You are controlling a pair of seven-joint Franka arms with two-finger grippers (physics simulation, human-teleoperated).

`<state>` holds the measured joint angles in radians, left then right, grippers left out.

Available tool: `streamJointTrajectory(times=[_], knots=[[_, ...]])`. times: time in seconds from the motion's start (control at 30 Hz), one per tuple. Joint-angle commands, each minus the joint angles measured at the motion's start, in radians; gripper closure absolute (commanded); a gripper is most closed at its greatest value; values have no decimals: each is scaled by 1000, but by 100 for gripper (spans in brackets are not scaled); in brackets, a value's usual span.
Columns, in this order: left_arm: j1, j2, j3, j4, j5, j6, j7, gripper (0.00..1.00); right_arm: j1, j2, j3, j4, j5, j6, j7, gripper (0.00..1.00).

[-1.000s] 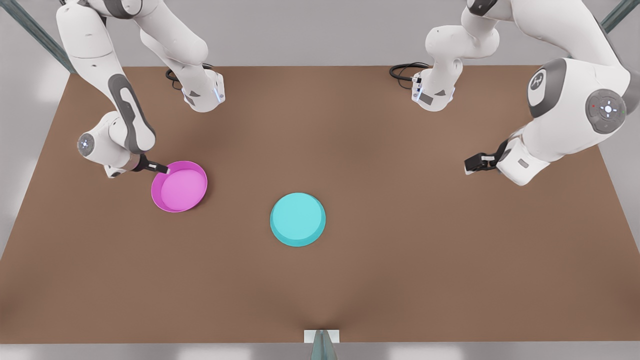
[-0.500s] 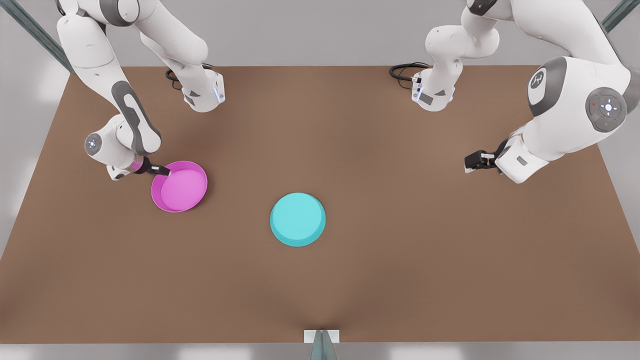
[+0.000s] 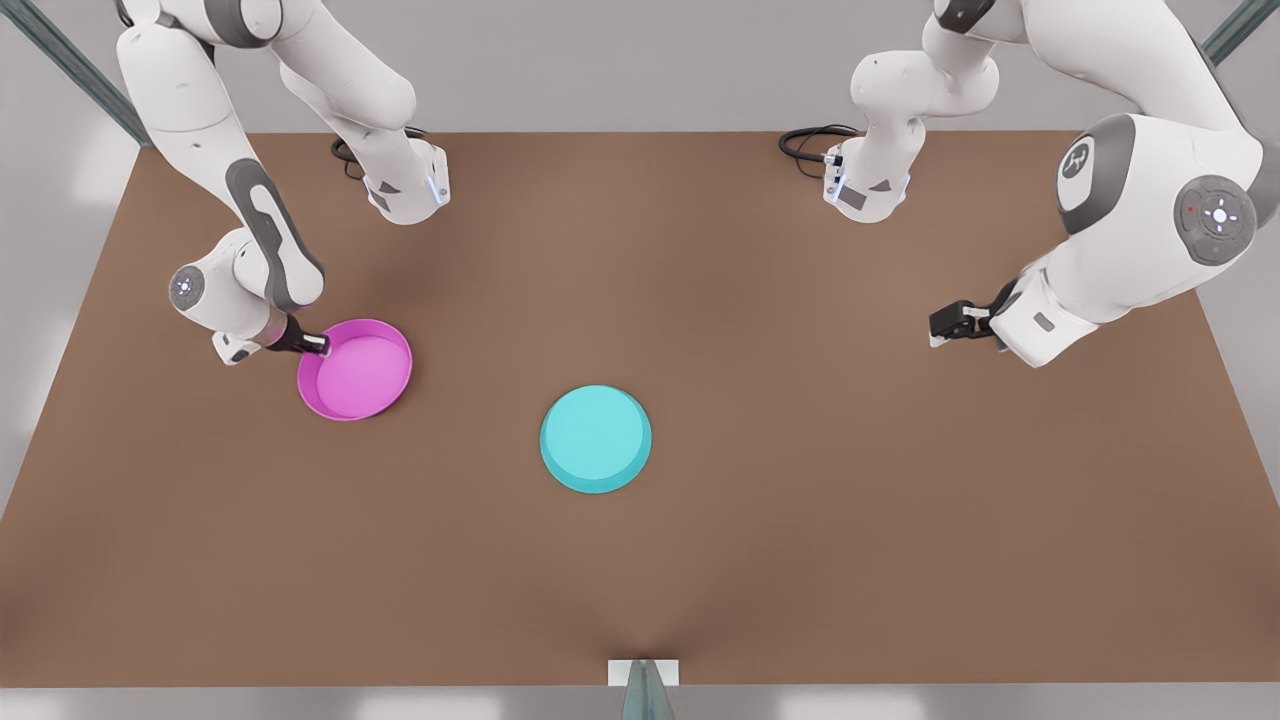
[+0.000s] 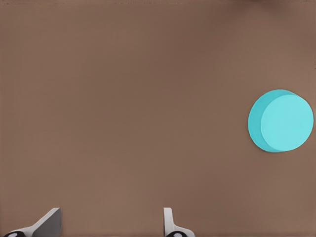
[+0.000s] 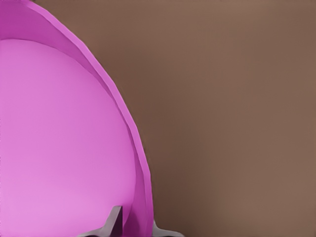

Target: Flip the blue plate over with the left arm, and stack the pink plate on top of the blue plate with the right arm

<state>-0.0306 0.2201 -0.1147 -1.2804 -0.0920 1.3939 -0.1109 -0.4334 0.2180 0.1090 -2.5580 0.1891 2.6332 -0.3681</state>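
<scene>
Gripping the rim of the pink plate point(image 3: 355, 369), the right gripper point(image 3: 318, 344) has its two fingers point(image 5: 114, 220) clamped either side of the plate's low wall, at the front view's left on the brown table point(image 3: 760, 520). The pink plate sits open side up. The blue plate point(image 3: 596, 438) lies upside down near the table's middle, flat base up, well apart from the pink one. The left gripper point(image 3: 946, 326) waits over bare table at the front view's right, far from both plates, its fingers point(image 4: 48, 222) spread apart and holding nothing
</scene>
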Motion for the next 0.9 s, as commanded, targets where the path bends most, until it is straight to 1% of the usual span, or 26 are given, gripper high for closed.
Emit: streamJointTrajectory(times=[0.0,0.2,0.3,0.37,0.47,0.53,0.67,0.73,0.87], knots=[[0,-1,0,1,1,1,23,0,1,-3,4,4,-7,-2,-17,79],[0,-2,0,1,5,-1,20,0,2,-45,69,36,67,-32,-12,79],[0,-1,-3,21,0,1,10,0,2,-60,144,105,202,-145,-12,79],[0,2,-10,35,1,-1,5,0,2,-52,210,131,289,-157,-12,79],[-5,1,-13,36,1,-1,4,0,24,-8,296,246,397,-196,-3,79],[-5,1,-13,36,1,-1,4,0,116,52,298,334,409,-199,72,79],[-3,2,-13,35,3,-1,8,0,266,192,296,509,409,-199,350,79],[-3,2,-13,35,5,-3,7,0,326,238,296,548,409,-190,465,79],[-3,2,-13,35,3,-3,8,0,466,250,291,565,408,-164,652,79]])
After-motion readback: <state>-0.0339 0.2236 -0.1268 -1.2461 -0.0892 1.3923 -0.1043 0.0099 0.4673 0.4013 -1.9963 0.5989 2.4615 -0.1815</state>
